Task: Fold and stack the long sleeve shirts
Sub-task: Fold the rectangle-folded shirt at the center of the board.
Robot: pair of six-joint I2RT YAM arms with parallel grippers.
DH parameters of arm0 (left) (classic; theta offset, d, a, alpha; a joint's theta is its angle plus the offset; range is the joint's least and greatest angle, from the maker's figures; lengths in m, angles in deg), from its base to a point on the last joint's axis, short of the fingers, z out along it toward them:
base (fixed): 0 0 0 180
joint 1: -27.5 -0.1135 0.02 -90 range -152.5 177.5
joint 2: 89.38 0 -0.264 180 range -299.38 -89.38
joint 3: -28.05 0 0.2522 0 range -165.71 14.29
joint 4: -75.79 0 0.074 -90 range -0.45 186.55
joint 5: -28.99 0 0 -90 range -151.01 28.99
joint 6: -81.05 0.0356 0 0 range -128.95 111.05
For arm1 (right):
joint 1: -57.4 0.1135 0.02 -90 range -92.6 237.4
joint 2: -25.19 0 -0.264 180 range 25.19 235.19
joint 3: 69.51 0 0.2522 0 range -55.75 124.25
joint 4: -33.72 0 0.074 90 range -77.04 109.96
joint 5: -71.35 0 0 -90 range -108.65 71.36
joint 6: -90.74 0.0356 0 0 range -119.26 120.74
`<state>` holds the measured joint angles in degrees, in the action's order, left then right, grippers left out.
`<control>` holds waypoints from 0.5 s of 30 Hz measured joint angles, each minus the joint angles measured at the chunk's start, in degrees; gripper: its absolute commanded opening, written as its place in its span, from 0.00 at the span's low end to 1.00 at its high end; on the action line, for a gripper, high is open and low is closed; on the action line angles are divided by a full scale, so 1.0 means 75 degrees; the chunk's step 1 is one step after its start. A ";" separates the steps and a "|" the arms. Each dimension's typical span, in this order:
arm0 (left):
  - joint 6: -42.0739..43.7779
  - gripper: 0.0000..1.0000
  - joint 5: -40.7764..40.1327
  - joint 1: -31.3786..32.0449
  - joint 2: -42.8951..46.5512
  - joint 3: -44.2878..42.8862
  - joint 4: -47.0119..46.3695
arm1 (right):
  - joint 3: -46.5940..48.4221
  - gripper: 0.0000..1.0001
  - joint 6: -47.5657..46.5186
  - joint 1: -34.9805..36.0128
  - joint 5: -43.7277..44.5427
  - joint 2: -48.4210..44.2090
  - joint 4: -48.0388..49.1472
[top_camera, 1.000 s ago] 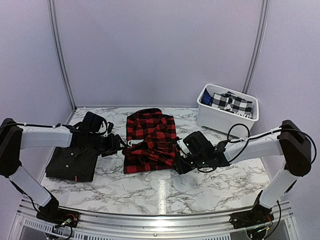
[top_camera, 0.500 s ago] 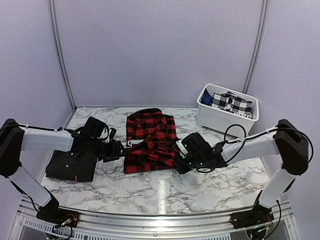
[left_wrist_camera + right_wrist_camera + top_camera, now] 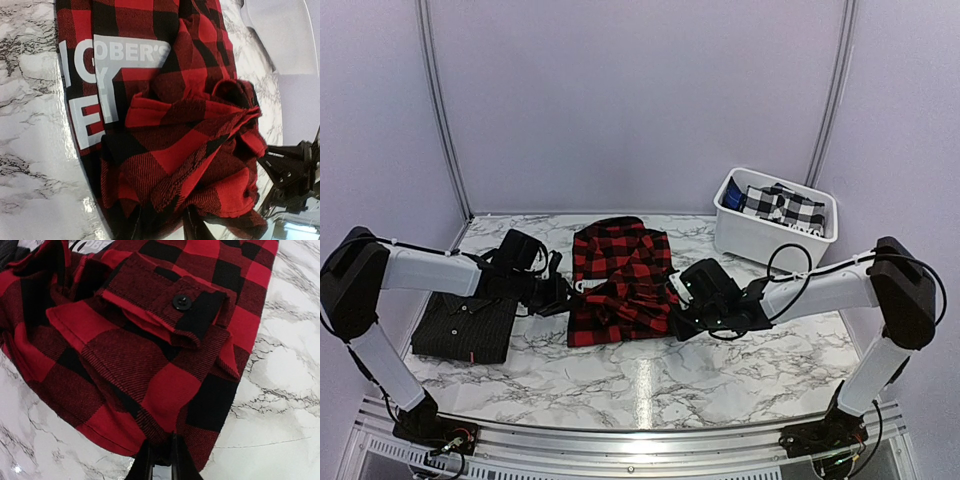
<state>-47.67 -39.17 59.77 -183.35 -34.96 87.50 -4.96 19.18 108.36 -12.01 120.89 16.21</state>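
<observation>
Right pincer (image 3: 159, 449) clenched on a folded sleeve of the red checked shirt (image 3: 620, 280), mid-way across the desk (image 3: 650, 385). Left pincer (image 3: 162, 227) straddles its left edge; grip unclear, view dark. Black shirt (image 3: 465, 325) lies folded at left. Red checked shirt: folding unfinished, stacking not yet done.

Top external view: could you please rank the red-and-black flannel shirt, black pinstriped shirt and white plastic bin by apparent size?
1. Red-and-black flannel shirt: largest.
2. White plastic bin: next, though farther away.
3. Black pinstriped folded shirt: smallest, partly hidden.
</observation>
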 measured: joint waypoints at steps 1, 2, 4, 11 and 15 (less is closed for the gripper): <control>0.0009 0.19 0.0015 0.0000 -0.0032 -0.0052 -0.0017 | 0.0015 0.02 0.0000 0.0000 0.0000 0.0000 -0.0012; 0.0009 0.16 0.0026 0.0000 -0.0070 -0.0093 -0.0044 | 0.0032 0.00 0.0000 0.0000 0.0009 0.0000 -0.0029; -0.0009 0.11 0.0029 0.0000 -0.0117 -0.0149 -0.0064 | 0.0108 0.00 0.0003 0.0000 0.0017 0.0009 -0.0079; 0.0000 0.05 0.0020 0.0000 -0.0166 -0.0379 -0.0058 | 0.0737 0.00 0.0026 0.0000 0.0152 0.0017 -0.0510; 0.0000 0.04 -0.0035 -0.0003 -0.0268 -0.0731 -0.0012 | 0.1580 0.00 0.0029 -0.0029 0.0440 0.0195 -0.0898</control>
<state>-47.67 -39.43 59.75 -185.37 -40.45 87.42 6.88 19.40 108.14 -8.71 122.35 9.48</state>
